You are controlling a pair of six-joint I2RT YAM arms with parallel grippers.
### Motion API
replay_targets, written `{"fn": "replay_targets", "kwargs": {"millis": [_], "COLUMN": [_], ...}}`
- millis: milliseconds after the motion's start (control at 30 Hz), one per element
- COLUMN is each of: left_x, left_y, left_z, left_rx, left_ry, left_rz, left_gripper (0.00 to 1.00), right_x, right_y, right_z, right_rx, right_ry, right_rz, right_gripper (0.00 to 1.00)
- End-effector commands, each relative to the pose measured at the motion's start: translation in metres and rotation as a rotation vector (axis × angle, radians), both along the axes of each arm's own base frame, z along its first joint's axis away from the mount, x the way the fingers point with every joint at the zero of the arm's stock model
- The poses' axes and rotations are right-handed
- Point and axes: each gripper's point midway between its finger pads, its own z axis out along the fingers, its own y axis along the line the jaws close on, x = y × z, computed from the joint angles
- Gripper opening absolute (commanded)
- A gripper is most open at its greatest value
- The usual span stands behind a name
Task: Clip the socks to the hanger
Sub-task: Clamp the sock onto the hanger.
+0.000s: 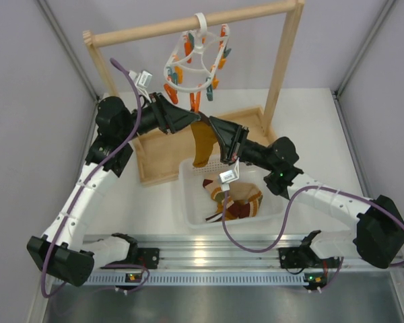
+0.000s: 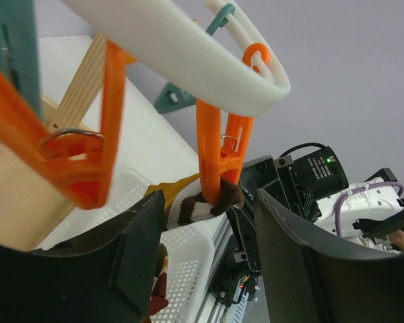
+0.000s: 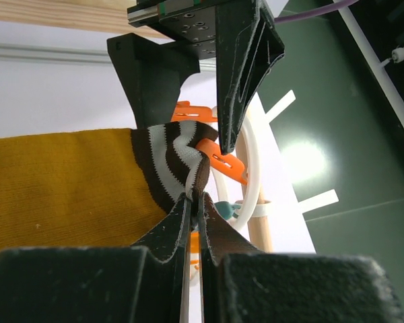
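Observation:
The white oval hanger (image 1: 196, 62) hangs by its hook from the wooden rail, with orange and teal pegs dangling. One orange peg (image 2: 215, 151) bites the dark-and-white striped cuff (image 2: 196, 207) of a mustard-yellow sock (image 1: 203, 145), which hangs below the ring. My left gripper (image 2: 209, 259) is open, its fingers (image 2: 138, 252) standing apart on either side of that peg without touching it. My right gripper (image 3: 196, 200) is shut on the cuff's edge, just under the peg (image 3: 221, 156). The mustard sock body (image 3: 60, 185) hangs straight down.
A white perforated basket (image 1: 188, 195) sits below the arms, holding other striped socks (image 1: 241, 202). A shallow wooden tray (image 1: 155, 171) lies behind it. The tall wooden rail frame (image 1: 188, 25) spans the back, the hanger near the middle of its rail.

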Motion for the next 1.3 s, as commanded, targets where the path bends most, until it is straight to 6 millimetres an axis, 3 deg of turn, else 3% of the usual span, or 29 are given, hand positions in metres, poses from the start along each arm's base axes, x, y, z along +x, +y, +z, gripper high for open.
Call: {"fn": "replay_targets", "kwargs": {"millis": [0, 233, 600, 733, 833, 967, 1067, 1267], "left_x": [-0.009, 0.001, 0.014, 0.019, 0.019, 0.017, 0.016, 0.018], "left_y": [0.007, 0.019, 0.019, 0.022, 0.026, 0.033, 0.036, 0.041], "left_z": [0.016, 0.025, 0.028, 0.030, 0.037, 0.034, 0.033, 0.032], "left_rx": [-0.018, -0.025, -0.021, -0.001, 0.002, 0.016, 0.024, 0.031], "left_ry": [-0.068, -0.105, -0.121, -0.128, -0.161, -0.157, -0.160, -0.160], "left_rz": [0.017, 0.128, 0.157, 0.184, 0.215, 0.245, 0.253, 0.268], "left_gripper": [0.61, 0.68, 0.69, 0.61, 0.49, 0.37, 0.35, 0.34], "right_x": [-0.008, -0.008, -0.020, -0.023, -0.017, -0.004, 0.005, 0.024], "right_y": [0.002, 0.005, 0.023, 0.030, 0.030, 0.025, 0.018, -0.001], "right_z": [0.022, 0.021, 0.024, 0.025, 0.022, 0.015, 0.006, -0.007], "right_rx": [0.040, 0.033, 0.032, 0.040, 0.045, 0.054, 0.051, 0.047], "right_ry": [-0.025, -0.024, -0.017, -0.007, 0.026, 0.097, 0.150, 0.257], "right_rz": [0.027, 0.036, 0.092, 0.110, 0.093, 0.043, 0.005, -0.075], "right_gripper": [0.00, 0.00, 0.00, 0.00, 0.00, 0.11, 0.24, 0.39]}}
